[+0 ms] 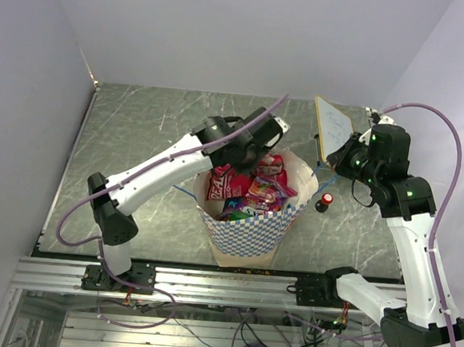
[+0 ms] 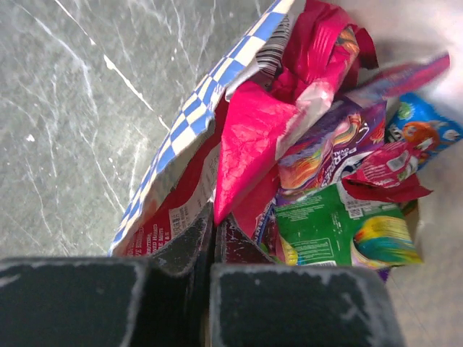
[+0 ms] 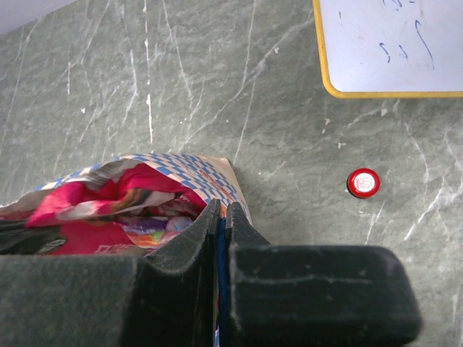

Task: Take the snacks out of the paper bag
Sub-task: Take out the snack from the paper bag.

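Note:
The blue-and-white checkered paper bag (image 1: pixel 247 231) stands upright in the middle of the table, its mouth full of snacks (image 1: pixel 255 187). A red packet marked "REAL" (image 1: pixel 219 184) leans at its left side. My left gripper (image 1: pixel 258 153) reaches into the bag from the far left. In the left wrist view it (image 2: pixel 215 217) is shut on the lower corner of a bright pink packet (image 2: pixel 249 144), beside the checkered rim (image 2: pixel 188 123). Purple (image 2: pixel 325 148), green (image 2: pixel 333 224) and blue (image 2: pixel 423 130) packets lie to the right. My right gripper (image 3: pixel 223 210) is shut on the bag's blue cord handle (image 3: pixel 221 260) at the bag's right edge (image 3: pixel 210 170).
A small red-and-black knob (image 1: pixel 325 201) (image 3: pixel 363 182) stands on the table just right of the bag. A white board with a yellow edge (image 1: pixel 332 129) (image 3: pixel 394 43) stands propped up at the back right, beside the right gripper. Grey marble tabletop (image 1: pixel 139 134) surrounds the bag.

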Controlling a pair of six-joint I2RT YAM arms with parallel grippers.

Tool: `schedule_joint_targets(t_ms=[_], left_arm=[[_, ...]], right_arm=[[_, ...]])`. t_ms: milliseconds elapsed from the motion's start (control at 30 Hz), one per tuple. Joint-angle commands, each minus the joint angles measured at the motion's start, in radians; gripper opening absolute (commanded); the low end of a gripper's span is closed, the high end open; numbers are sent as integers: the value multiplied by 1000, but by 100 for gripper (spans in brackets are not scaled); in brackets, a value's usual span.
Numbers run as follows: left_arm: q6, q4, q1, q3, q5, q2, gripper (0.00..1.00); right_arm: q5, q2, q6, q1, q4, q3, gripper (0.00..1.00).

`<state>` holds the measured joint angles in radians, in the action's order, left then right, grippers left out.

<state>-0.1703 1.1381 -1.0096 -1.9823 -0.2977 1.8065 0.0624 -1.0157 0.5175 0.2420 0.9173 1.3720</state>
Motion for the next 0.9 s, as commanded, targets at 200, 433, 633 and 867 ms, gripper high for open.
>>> schedule_joint_targets(t_ms=[200,433,633,867], left_arm=[[-84,-3,2,-188,57,-143,7],[-131,-78,9,-228,40,-258,7],[-228,-112,124,-285,21,-308,7],[-324,-175,408,-324,222,-306,7]], right_arm=[[-33,17,37,-5,-23,-16,0],[-32,23,48,-5,-20,-17,0],[-36,28,59,-6,-17,-22,0],[-38,30,70,-6,-23,-35,0]])
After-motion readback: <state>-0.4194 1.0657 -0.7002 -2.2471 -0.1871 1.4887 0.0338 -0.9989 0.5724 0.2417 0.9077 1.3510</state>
